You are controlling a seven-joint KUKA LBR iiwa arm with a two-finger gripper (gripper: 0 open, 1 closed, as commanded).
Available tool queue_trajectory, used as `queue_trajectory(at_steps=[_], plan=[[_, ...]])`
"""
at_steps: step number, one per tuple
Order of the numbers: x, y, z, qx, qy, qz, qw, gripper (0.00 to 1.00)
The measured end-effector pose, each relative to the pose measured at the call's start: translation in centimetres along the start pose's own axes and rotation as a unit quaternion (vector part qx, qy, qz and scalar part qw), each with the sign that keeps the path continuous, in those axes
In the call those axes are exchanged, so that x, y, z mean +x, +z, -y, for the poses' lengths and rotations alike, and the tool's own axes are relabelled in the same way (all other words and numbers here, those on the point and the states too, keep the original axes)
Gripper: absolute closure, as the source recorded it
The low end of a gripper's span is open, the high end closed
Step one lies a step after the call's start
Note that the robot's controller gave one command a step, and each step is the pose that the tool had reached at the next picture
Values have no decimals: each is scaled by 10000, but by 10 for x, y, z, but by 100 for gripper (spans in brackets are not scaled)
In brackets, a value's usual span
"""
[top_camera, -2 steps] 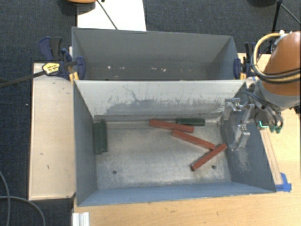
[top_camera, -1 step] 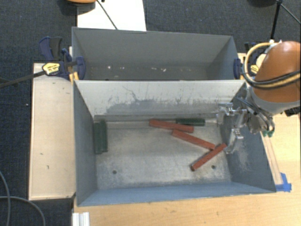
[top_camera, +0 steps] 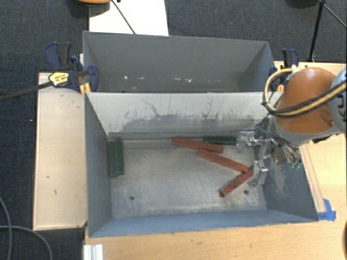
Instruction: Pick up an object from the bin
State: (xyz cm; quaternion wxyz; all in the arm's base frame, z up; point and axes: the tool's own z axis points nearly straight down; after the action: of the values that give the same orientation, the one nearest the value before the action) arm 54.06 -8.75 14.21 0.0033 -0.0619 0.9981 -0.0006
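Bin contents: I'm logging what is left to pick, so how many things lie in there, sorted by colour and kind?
Red-brown sticks: 3
Dark green block: 1
Dark green stick: 1
Total: 5

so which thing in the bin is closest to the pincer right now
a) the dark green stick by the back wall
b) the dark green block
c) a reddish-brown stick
c, the reddish-brown stick nearest the bin's front lies slanted with its upper end right at the pincer, whereas the dark green block sits far off to the left.
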Motion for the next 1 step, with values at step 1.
queue_trajectory(at_steps=[1], plan=[[-5, 56, 5, -4, -548, -1, 9985, 0]])
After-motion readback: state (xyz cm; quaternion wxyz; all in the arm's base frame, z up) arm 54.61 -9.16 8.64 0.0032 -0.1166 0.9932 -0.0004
